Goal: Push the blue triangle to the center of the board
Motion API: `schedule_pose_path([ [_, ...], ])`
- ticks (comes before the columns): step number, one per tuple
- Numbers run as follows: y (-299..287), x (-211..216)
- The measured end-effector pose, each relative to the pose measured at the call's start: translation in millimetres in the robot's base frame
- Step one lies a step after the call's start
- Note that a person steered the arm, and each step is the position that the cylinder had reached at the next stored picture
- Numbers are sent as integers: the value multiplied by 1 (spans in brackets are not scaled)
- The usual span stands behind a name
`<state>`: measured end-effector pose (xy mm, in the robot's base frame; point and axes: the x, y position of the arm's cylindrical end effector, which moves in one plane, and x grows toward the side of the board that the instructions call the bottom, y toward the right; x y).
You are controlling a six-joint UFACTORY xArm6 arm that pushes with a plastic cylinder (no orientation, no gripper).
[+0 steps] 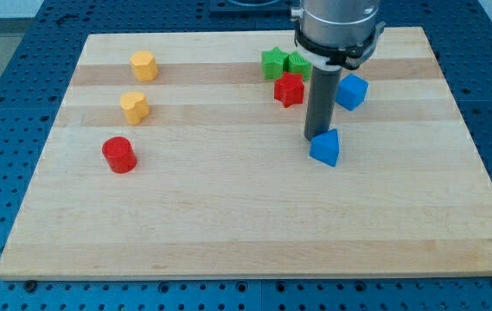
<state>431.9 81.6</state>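
Blue triangle [325, 148] sits on the wooden board [228, 225], right of the middle, with my tip [314, 137] touching its upper-left edge. No end effector is fitted, only the dark rod, so nothing is spread or pinched. Toward the view's top right of the triangle lies a blue cube [351, 91]. A red star [289, 89] sits just left of the rod, with a green star [273, 62] and another green block [297, 64] above it. At the view's left lie two yellow blocks [143, 66] [134, 106] and a red cylinder [119, 155].
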Motion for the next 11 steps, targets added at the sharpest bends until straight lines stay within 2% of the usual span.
schedule_pose_path([
  [1, 13, 0],
  [2, 64, -3],
  [3, 71, 6],
  [7, 41, 29],
  [11, -37, 32],
])
